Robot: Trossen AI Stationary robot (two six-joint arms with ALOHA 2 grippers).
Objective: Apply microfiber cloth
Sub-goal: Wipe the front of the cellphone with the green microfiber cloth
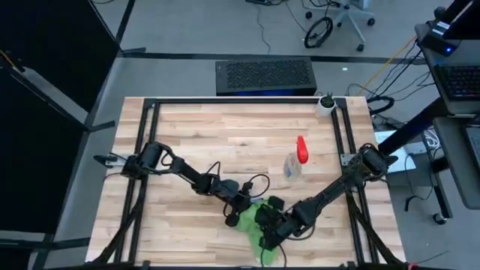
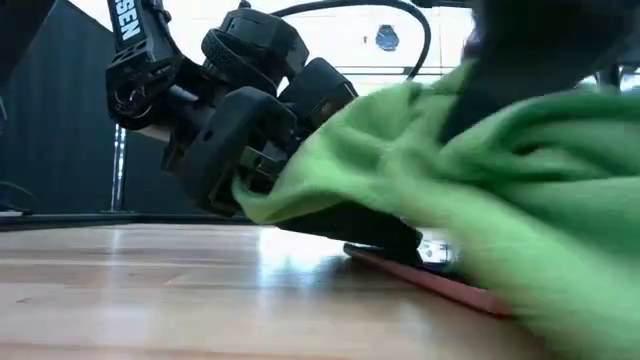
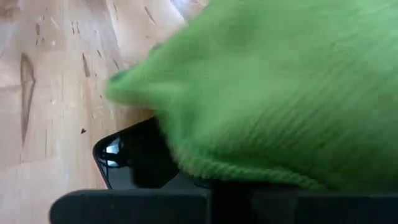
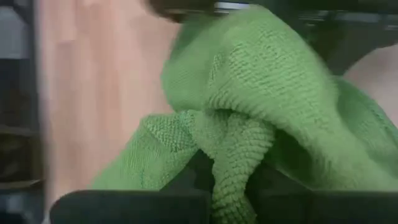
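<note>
green cloth (image 1: 259, 229) lies bunched over a phone (image 3: 134, 165) at the bench's (image 1: 225, 135) near edge. right hand (image 1: 266, 234) pinches a fold; left hand's (image 1: 238, 210) grip unclear. soft, light, floppy; best held by a bunched fold.

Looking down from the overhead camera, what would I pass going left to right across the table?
Left arm's base → left gripper → microfiber cloth → spray bottle → right arm's base.

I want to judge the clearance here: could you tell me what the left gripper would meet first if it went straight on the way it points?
Most likely the microfiber cloth, bunched right ahead of the left gripper over the black phone; depth is unclear.
</note>
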